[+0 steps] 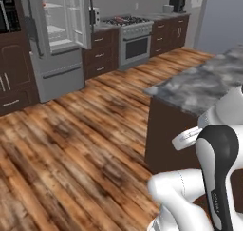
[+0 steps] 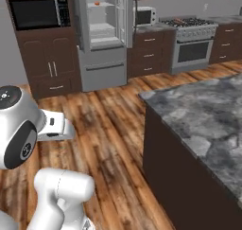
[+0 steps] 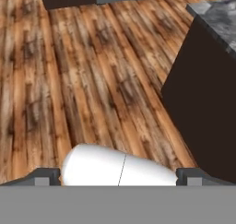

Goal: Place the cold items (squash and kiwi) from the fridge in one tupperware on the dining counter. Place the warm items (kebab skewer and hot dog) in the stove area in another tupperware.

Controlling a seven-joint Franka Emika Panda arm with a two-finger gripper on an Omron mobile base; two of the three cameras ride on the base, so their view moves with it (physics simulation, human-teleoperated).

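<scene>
Wood floor, marble counter — fingers spread

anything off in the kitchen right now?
The fridge door stands wide open, with a small orange item on an upper shelf. Nothing looks spilled or damaged on the wood floor or the marble counter.

Arm: glossy white rounded shells, segments bulbous. Dark charcoal joint cover with small faint lettering down its length. Round grey cap with tiny marks on white joint housing. Finger tips dark grey, blocky.
</scene>
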